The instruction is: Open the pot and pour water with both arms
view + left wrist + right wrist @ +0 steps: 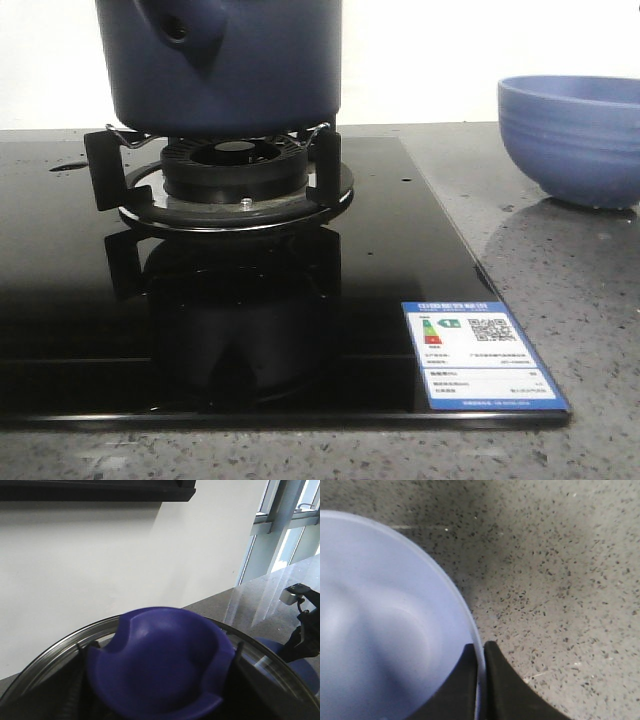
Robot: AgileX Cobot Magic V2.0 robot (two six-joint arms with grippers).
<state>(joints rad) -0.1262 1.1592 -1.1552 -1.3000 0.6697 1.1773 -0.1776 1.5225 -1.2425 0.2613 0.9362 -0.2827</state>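
Grey speckled counter [560,580] lies under the right gripper [480,680], clamped on the bowl [380,630] rim, apart from the pot [225,60].

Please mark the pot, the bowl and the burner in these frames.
pot [250,70], front view, on its dark side wall.
bowl [575,140], front view, on its ribbed outer wall.
burner [235,165], front view, on the black head under the pot.
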